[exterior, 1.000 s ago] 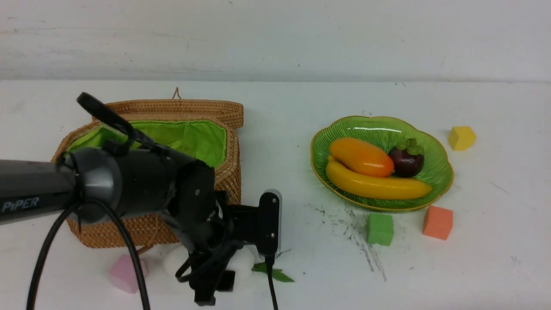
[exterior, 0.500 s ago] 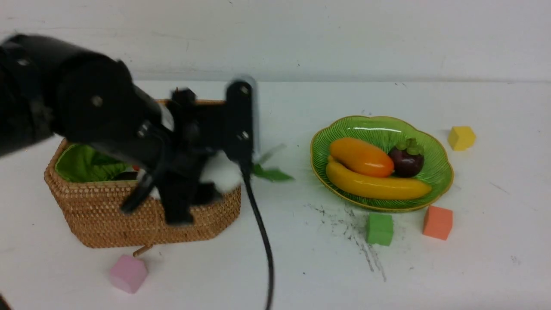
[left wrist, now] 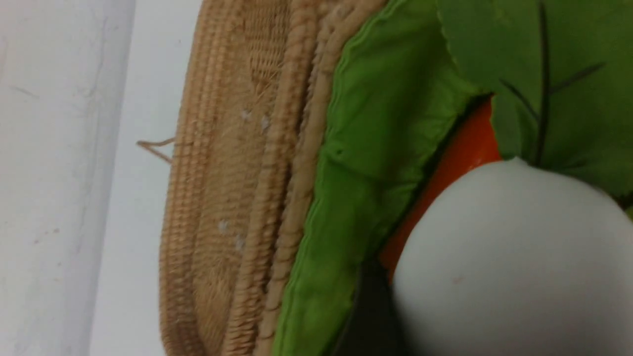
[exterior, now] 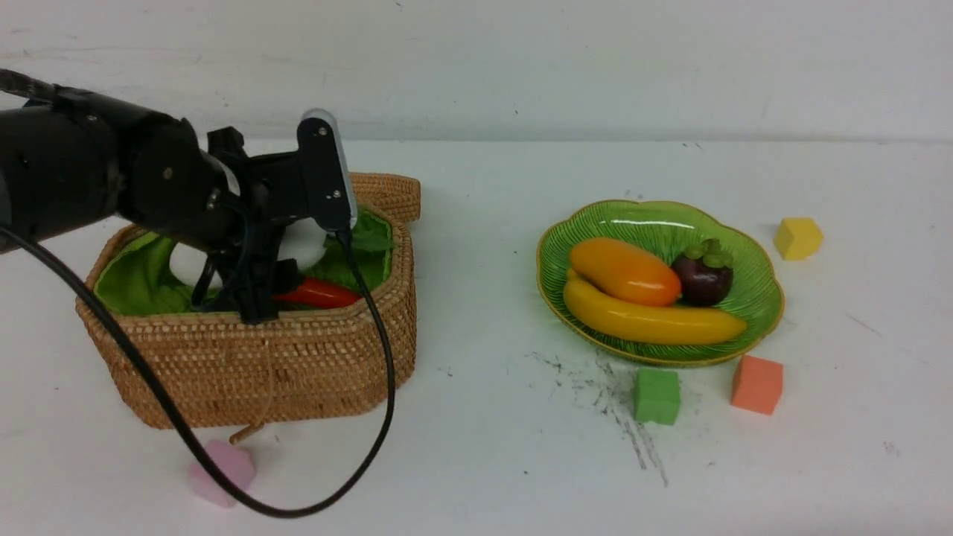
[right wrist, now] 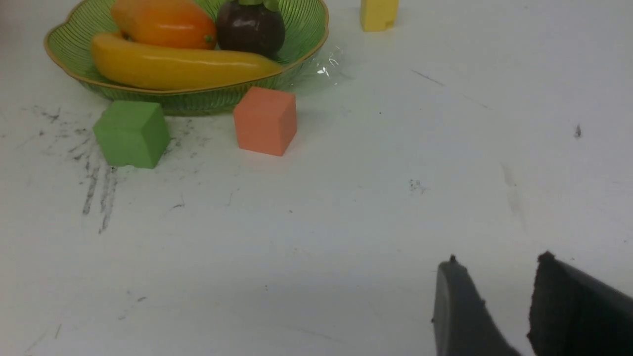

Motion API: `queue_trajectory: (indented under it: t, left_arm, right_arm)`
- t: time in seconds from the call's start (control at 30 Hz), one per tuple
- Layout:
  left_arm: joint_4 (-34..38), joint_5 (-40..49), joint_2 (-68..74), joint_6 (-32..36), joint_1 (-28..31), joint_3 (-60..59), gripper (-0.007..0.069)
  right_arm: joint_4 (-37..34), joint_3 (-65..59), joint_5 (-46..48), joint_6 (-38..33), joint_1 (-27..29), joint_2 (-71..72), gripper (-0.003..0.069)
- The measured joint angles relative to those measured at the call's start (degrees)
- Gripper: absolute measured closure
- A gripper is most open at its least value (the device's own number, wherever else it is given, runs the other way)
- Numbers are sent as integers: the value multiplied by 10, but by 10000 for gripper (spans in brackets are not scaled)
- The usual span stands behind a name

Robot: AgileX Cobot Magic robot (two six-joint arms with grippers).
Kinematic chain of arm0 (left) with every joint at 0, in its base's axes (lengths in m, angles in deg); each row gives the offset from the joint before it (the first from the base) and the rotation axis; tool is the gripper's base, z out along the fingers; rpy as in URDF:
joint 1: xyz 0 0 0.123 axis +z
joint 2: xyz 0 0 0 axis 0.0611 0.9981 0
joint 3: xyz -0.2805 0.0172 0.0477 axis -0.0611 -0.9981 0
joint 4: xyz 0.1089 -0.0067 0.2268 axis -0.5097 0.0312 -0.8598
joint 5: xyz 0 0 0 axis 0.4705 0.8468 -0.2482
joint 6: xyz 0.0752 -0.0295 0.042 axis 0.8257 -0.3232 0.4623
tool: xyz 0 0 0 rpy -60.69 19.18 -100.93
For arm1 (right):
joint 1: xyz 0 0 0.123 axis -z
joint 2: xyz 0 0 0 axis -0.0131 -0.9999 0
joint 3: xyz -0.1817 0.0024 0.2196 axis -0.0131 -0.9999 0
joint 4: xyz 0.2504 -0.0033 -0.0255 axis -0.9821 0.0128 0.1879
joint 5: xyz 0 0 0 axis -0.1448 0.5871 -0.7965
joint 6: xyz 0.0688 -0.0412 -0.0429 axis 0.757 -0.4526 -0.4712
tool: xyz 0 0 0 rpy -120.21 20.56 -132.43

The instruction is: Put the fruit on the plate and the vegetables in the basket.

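1. Left hand (exterior: 249,294) hangs at the basket's opening, gripping the white radish (left wrist: 509,262); we see white on both sides of the black fingers in the front view, and the wrist view shows the radish filling the space right under the camera.
2. We judge the radish is held at the basket's opening so it can be let go without rolling out; release looks like the next step, not yet done.
3. Radish sits directly in the hand, its green leaves (left wrist: 539,74) spread toward the lime lining (left wrist: 381,128). Red chili pepper (exterior: 320,294) lies in the basket just beside the hand, touching or nearly under the radish; we cannot tell which.
4. Other vegetables are hidden behind the arm and the basket wall, so we cannot tell if they are in.
5. Mango (exterior: 625,272), banana (exterior: 655,320) and mangosteen (exterior: 703,279) all lie on the green plate (exterior: 759,305), well apart from the left hand; the fruit part looks finished.
6. Right hand (right wrist: 494,306) shows only in its wrist view, fingers slightly parted and holding nothing, hovering near the surface (exterior: 484,417), well apart from the plate.
7. Foam cubes stay out: green (exterior: 657,396), orange (exterior: 757,384), yellow (exterior: 798,238), pink (exterior: 223,465).
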Motion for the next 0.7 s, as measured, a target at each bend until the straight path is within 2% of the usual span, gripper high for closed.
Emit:
queue_trajectory:
  t: [0.1, 0.17, 0.23, 0.37, 0.47, 0.6, 0.7]
  left_arm:
    - [7, 22, 0, -19, -1, 0, 72]
    - [7, 36, 0, -35, -1, -1, 6]
    - [6, 45, -1, -47, -1, 0, -29]
    - [7, 68, -6, -56, -1, 0, -35]
    - [8, 85, -14, -63, -1, -1, -12]
    - [9, 105, -44, -137, -1, -3, 74]
    - [-1, 126, -99, -221, -1, -4, 228]
  right_arm:
    - [0, 0, 0, 0, 0, 0, 417]
    - [0, 0, 0, 0, 0, 0, 417]
    - [0, 0, 0, 0, 0, 0, 417]
    - [0, 0, 0, 0, 0, 0, 417]
    - [0, 0, 0, 0, 0, 0, 417]
    - [0, 0, 0, 0, 0, 0, 417]
    - [0, 0, 0, 0, 0, 0, 417]
